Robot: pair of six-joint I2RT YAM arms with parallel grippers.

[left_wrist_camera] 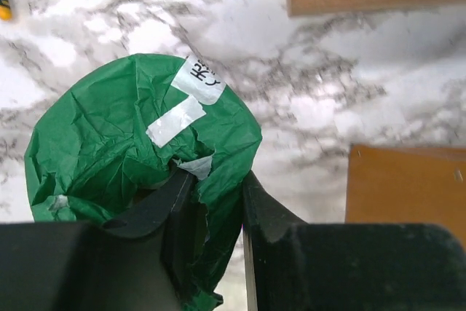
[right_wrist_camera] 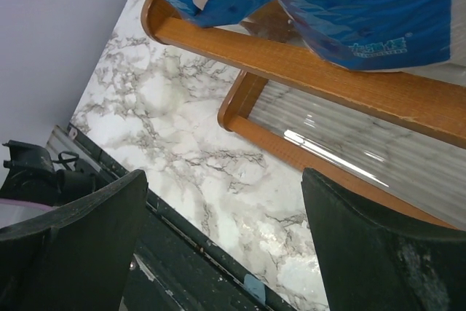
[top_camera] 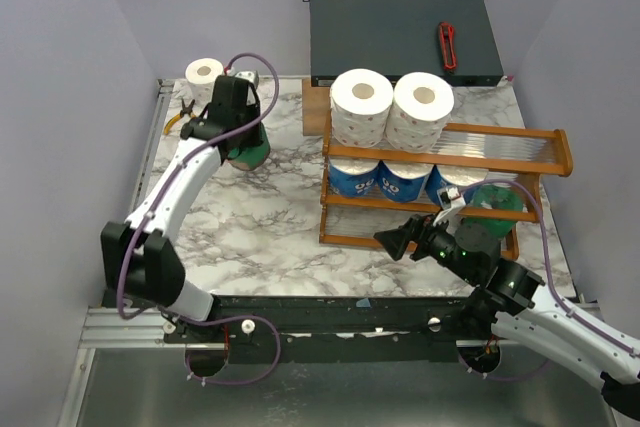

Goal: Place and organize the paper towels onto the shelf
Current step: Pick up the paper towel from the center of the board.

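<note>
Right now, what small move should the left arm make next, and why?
Probably carry the green roll rightward toward the shelf: the left gripper is shut on its edge, well left of the shelf, whose bottom tier shows bare space.

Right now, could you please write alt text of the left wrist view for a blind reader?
The left hand grips a green-wrapped paper towel roll by its wall, one finger in the crumpled core, one outside. Behind it is a white marble table, with orange-brown wood at the right edge.
</note>
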